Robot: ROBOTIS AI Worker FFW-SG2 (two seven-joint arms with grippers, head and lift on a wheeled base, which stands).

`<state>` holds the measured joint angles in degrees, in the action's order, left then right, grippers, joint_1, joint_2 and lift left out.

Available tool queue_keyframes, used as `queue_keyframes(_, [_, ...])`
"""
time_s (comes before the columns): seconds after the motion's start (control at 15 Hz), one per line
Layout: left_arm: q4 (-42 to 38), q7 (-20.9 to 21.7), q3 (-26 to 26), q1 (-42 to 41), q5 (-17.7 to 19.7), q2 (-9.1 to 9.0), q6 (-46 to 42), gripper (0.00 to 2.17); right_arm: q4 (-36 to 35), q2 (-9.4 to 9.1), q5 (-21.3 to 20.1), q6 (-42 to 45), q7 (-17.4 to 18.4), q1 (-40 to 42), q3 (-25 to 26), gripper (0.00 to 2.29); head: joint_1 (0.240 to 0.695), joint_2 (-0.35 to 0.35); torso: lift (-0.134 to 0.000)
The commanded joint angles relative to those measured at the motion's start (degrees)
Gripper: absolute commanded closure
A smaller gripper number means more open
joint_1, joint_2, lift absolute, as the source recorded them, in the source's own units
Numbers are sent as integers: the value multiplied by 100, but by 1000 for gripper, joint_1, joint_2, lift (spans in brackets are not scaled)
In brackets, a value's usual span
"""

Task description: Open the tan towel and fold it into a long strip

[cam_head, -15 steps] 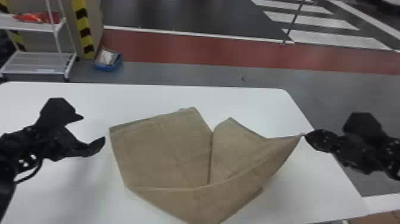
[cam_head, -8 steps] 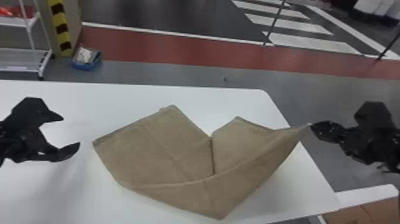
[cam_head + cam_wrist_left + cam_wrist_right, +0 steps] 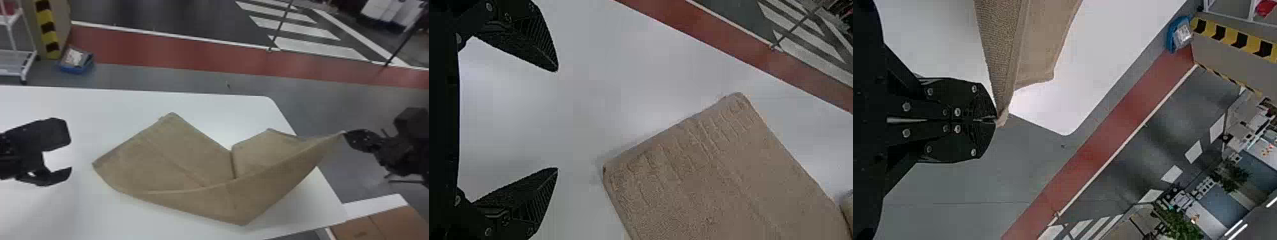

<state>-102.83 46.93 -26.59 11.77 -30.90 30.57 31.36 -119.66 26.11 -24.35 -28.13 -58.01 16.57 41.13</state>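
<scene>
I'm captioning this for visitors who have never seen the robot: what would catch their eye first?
Probably the tan towel, spread across the white table with one corner drawn out past the table's right edge. At that corner, the right gripper pinches the cloth between its closed black fingers. On the other side, the left gripper hangs open beside the towel.

- Towel (image 3: 724, 180): tan cloth, matt, rough pile; raised woven ribbing near one edge.
- Table (image 3: 95, 127): white, smooth, soft sheen.
- Left gripper (image 3: 70, 155): black, mostly matt; fingers (image 3: 540, 37) finely ridged on the inner faces.
- Right gripper (image 3: 344, 133): black, low sheen; screws (image 3: 957, 112) bright metal.
- Floor (image 3: 319, 105): grey, smooth, dull.
- Box (image 3: 391, 221): brown cardboard, matt, flat-faced.
- Bin (image 3: 71, 69): blue, looks like plastic.
- Rack (image 3: 12, 38): white, probably painted metal.
</scene>
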Motion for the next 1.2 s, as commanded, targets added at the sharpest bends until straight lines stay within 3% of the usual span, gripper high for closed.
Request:
queue_keyframes(0.0, [-360,325,-716,256,-540,81,974,191,-39,-71,1,-84,0,-5,44,1322,695,-350,-125])
queue_keyframes(0.33, [-334,633,-1621,880,-812,10,1325,215,-110,-176,27,-224,0,-22,264,1322,695,-350,-125])
queue_keyframes(0.53, [-96,738,-2201,1293,-1006,-209,1519,272,-110,-238,27,-242,0,-5,369,1322,695,-350,-125])
queue_keyframes(0.73, [-70,1152,-2667,1495,-1278,-306,1782,272,-110,-291,36,-242,0,13,396,1322,695,-350,-125])
queue_keyframes(0.87, [62,1327,-2869,1618,-1383,-403,1835,329,-110,-326,71,-242,9,13,404,1322,695,-350,-125])
queue_keyframes(1.13, [282,1283,-3089,1777,-1568,-473,1818,363,-171,-387,159,-242,9,39,475,1318,695,-350,-125])
